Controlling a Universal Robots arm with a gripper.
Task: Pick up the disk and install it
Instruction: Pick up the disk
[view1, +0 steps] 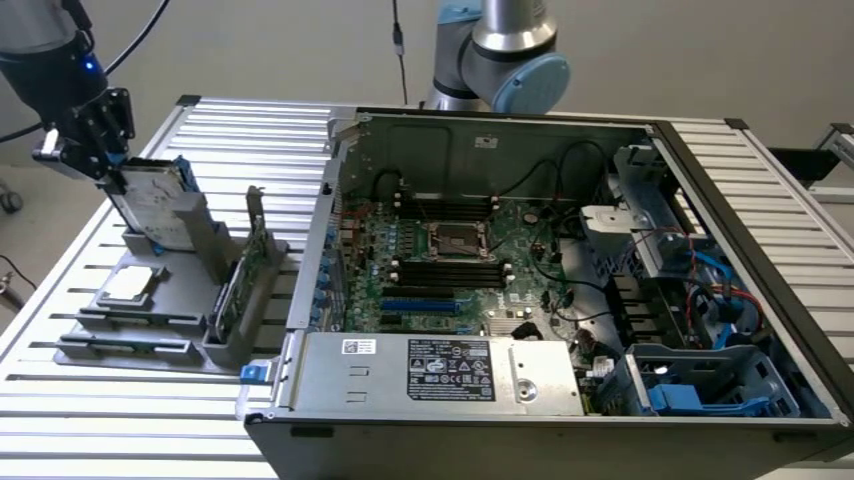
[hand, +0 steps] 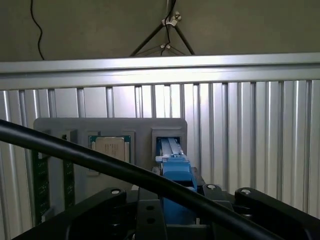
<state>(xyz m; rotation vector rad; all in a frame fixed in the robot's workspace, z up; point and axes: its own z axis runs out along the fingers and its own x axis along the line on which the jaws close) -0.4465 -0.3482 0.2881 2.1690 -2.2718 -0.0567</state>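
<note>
**Gripper clamped on the disk at the exterior view's far left**

The arm shows its grey-and-blue shoulder joints at the back of the scene. Its wrist, lit with a small blue glow, hangs at the exterior view's upper left. Below the wrist the black gripper points downward at a slight tilt. Its jaws are closed on the upper end of the disk. In the wrist view the black finger linkages sit on either side of the gripped edge.

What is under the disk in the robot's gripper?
The grey holder stands under the disk, which the gripper grips at its top. The holder's wall covers the disk's lower end, so whether it sits in the slot cannot be seen.
</note>
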